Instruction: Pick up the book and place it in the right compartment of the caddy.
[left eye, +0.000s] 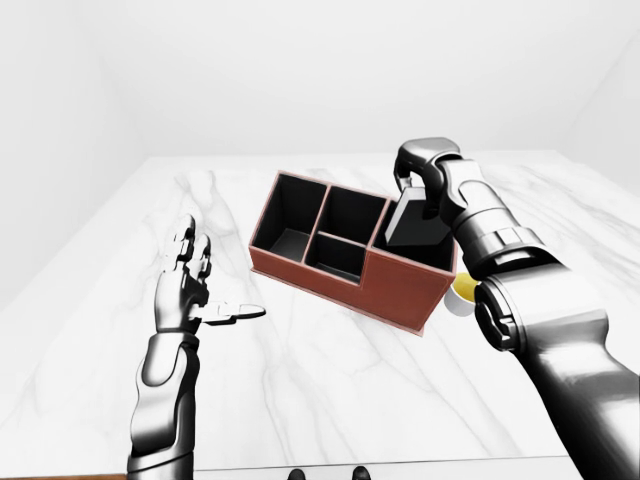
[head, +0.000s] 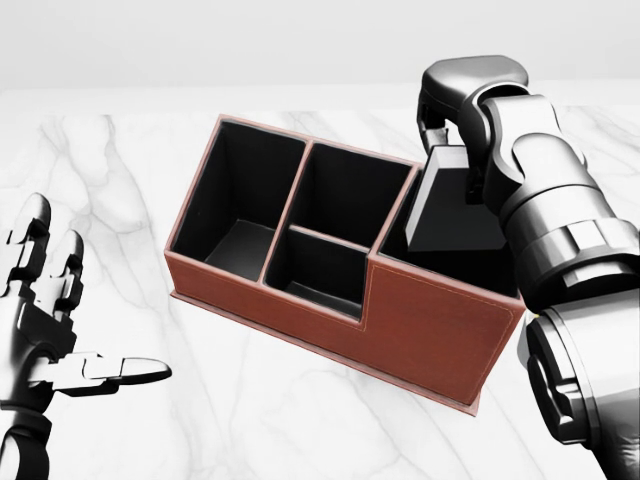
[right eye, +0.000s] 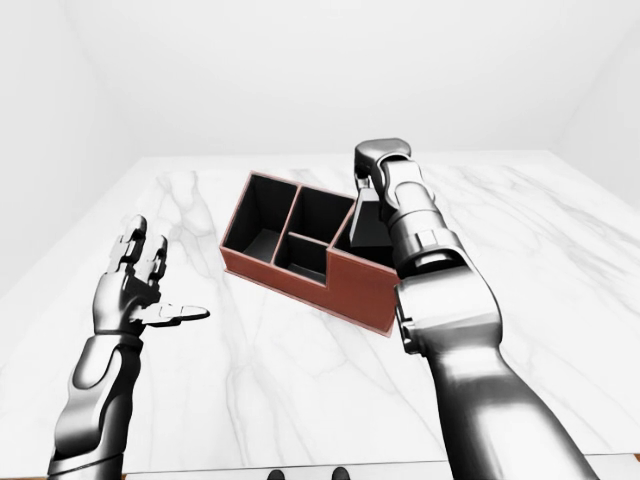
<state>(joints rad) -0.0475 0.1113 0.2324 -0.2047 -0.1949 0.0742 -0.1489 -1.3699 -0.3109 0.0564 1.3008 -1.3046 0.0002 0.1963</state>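
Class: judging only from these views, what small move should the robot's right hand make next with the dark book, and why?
Probably lower a little further, then release: the right hand grips the dark flat book, tilted and only partly inside the right compartment of the reddish-brown leather caddy.

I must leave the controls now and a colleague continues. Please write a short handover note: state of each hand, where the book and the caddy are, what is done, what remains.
Right hand: shut on the book, holding it tilted, its lower part inside the right compartment of the caddy.
Left hand: open, empty, over the marble table at the view's left, apart from the caddy.
Done: book picked up and brought into the right compartment.
Left: lower it fully, open the fingers, withdraw the right hand.
The other caddy compartments hold nothing.
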